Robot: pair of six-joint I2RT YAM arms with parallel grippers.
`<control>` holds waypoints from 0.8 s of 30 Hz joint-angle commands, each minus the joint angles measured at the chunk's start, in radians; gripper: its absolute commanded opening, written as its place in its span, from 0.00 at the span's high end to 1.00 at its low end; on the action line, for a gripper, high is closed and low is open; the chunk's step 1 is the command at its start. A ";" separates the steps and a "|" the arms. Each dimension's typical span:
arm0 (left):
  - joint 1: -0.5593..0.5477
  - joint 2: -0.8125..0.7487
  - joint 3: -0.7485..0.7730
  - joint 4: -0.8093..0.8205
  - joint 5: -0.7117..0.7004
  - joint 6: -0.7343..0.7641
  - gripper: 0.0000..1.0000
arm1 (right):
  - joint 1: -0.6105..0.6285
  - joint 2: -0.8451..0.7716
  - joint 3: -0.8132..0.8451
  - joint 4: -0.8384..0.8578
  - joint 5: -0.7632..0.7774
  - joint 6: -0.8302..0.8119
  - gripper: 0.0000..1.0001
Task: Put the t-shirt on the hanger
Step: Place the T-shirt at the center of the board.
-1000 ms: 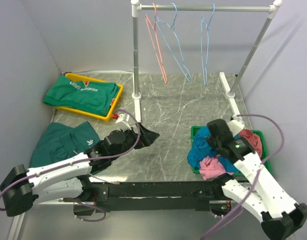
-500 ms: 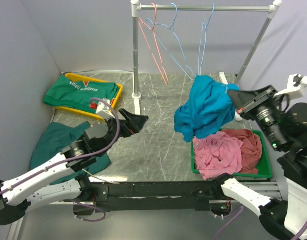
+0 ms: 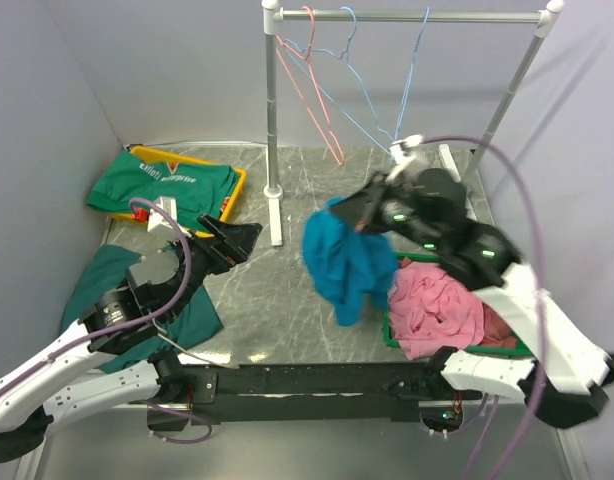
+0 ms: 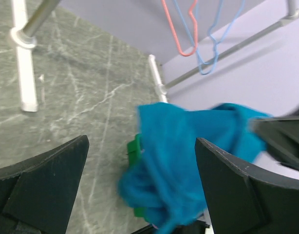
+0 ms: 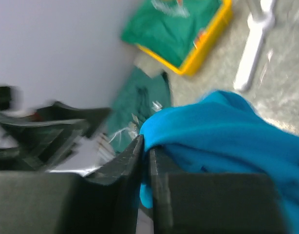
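Note:
The teal-blue t-shirt (image 3: 347, 262) hangs bunched in the air over the middle of the table, pinched at its top edge by my right gripper (image 3: 339, 212), which is shut on it. In the right wrist view the two fingers meet on a fold of the t-shirt (image 5: 227, 131). My left gripper (image 3: 237, 245) is open, left of the shirt and apart from it; its wrist view shows the t-shirt (image 4: 188, 161) beyond the spread fingers. Two light blue wire hangers (image 3: 408, 90) hang on the rail at the back, behind the shirt.
A pink wire hanger (image 3: 309, 90) hangs beside the rail's left post (image 3: 272, 130). A green bin (image 3: 527, 350) at right holds a pink garment (image 3: 437, 305). At back left, a yellow tray (image 3: 234, 200) carries a lettered green cloth (image 3: 167, 185). Another dark green cloth (image 3: 102, 285) lies at left.
My right arm has lifted the t-shirt out of the green bin and swung it left and higher, toward the table's middle. My left arm drew back leftward, still open.

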 commanded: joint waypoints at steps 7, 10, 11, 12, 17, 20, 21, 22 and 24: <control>0.003 -0.006 -0.047 -0.133 -0.101 -0.031 0.03 | 0.171 0.094 -0.370 0.312 0.190 0.001 0.11; 0.003 0.018 -0.102 -0.144 -0.113 -0.073 0.01 | 0.171 0.069 -0.482 0.324 0.280 0.011 0.12; 0.005 0.027 -0.120 -0.144 -0.118 -0.088 0.03 | 0.171 0.068 -0.510 0.341 0.297 0.023 0.13; 0.006 0.041 -0.139 -0.139 -0.116 -0.115 0.05 | 0.171 0.068 -0.538 0.353 0.313 0.031 0.14; 0.113 0.112 -0.283 -0.021 -0.014 -0.130 0.24 | 0.168 0.135 -0.656 0.460 0.343 0.059 0.30; 0.205 0.164 -0.340 0.077 0.118 -0.073 0.33 | 0.165 0.207 -0.668 0.503 0.402 0.057 0.41; 0.220 0.188 -0.345 0.134 0.158 -0.032 0.33 | 0.161 0.239 -0.668 0.517 0.405 0.054 0.41; 0.227 0.202 -0.335 0.155 0.161 -0.013 0.33 | 0.157 0.254 -0.665 0.532 0.411 0.048 0.42; 0.246 0.260 -0.303 0.171 0.157 0.042 0.33 | 0.157 0.294 -0.653 0.569 0.429 0.037 0.44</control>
